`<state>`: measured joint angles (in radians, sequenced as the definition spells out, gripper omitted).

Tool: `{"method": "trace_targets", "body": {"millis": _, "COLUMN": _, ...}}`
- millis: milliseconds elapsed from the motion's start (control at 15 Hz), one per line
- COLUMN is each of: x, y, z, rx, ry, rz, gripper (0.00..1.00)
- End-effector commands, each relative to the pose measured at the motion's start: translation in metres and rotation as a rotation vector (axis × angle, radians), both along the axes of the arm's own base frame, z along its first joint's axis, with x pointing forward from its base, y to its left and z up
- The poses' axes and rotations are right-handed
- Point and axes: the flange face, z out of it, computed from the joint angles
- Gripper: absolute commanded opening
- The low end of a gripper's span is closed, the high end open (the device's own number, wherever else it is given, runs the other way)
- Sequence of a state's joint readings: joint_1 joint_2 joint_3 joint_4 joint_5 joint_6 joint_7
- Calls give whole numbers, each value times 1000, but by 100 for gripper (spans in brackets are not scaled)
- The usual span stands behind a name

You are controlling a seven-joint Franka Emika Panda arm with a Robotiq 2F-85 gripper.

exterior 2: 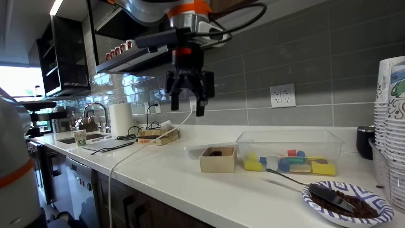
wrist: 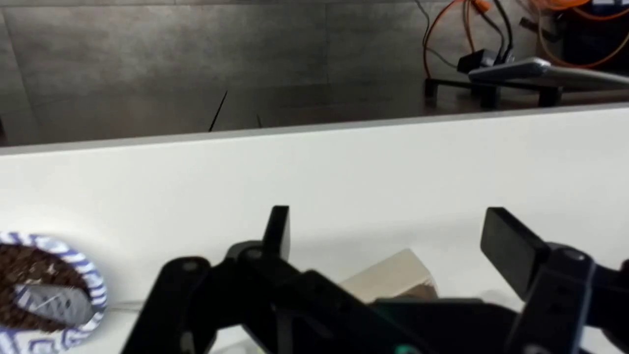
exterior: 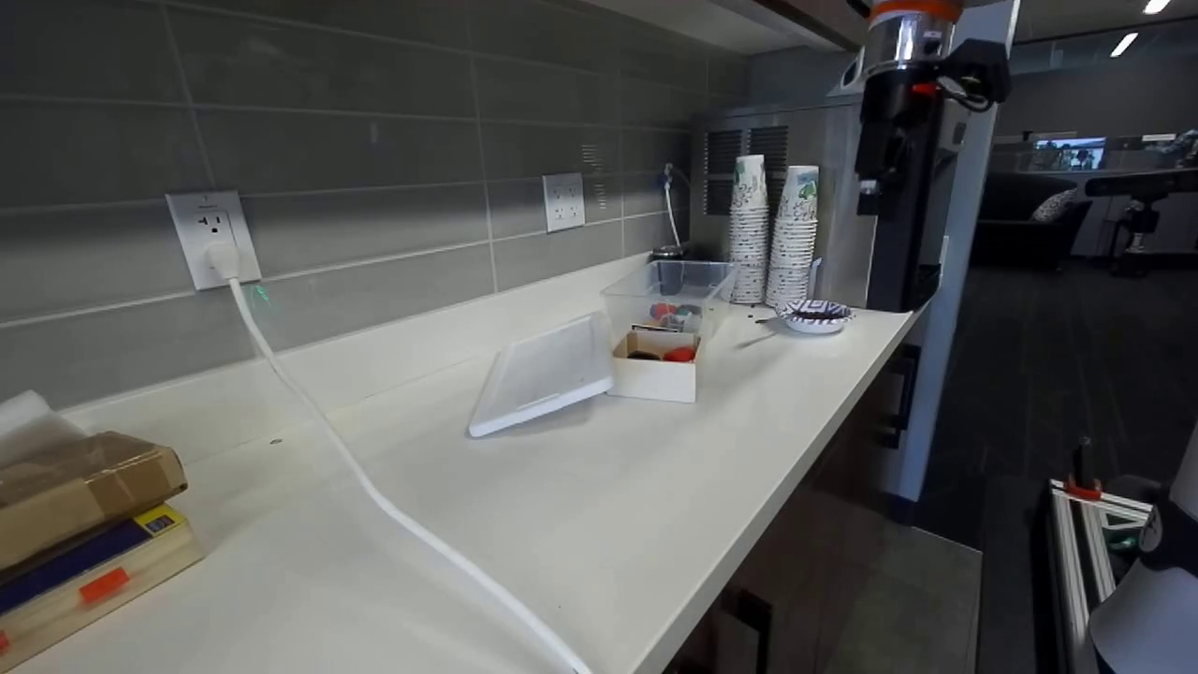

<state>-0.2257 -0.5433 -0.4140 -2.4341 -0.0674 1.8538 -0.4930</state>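
My gripper (exterior 2: 187,107) hangs high above the counter, fingers down, open with nothing between its fingers. In the wrist view the fingertips (wrist: 387,226) are wide apart. Nearest below is a small open wooden box (exterior 2: 217,164), partly hidden behind the gripper in the wrist view (wrist: 390,273). It holds a dark thing and a red thing (exterior: 680,355). Beside it stands a clear plastic bin (exterior 2: 286,139) with several coloured blocks. A white lid (exterior: 543,374) leans beside the box. A patterned paper bowl (exterior 2: 384,202) holds dark brown bits and a spoon (exterior 2: 330,196).
Stacks of paper cups (exterior: 793,243) and a black tumbler (exterior 2: 365,142) stand at one end. A white cable (exterior: 374,491) crosses the counter (exterior: 524,524) from a wall outlet. Boxes (exterior: 89,477), a laptop (exterior 2: 107,145) and a paper towel roll (exterior 2: 121,120) lie farther along. A shelf hangs above.
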Motion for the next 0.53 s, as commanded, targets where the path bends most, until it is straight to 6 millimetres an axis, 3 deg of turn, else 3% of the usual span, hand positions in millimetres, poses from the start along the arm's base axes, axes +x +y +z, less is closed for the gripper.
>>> {"method": "trace_targets", "body": {"millis": 0, "x": -10, "y": -40, "z": 55, "rx": -47, "ry": -172, "rz": -22, "gripper": 100}}
{"method": "trace_targets", "body": {"millis": 200, "x": -12, "y": -70, "z": 101, "rx": -87, "ry": -305, "rz": -43, "gripper": 100}}
{"method": "trace_targets", "body": {"millis": 467, "x": -10, "y": -95, "z": 164, "rx": -139, "ry": -483, "rz": -48, "gripper": 100}}
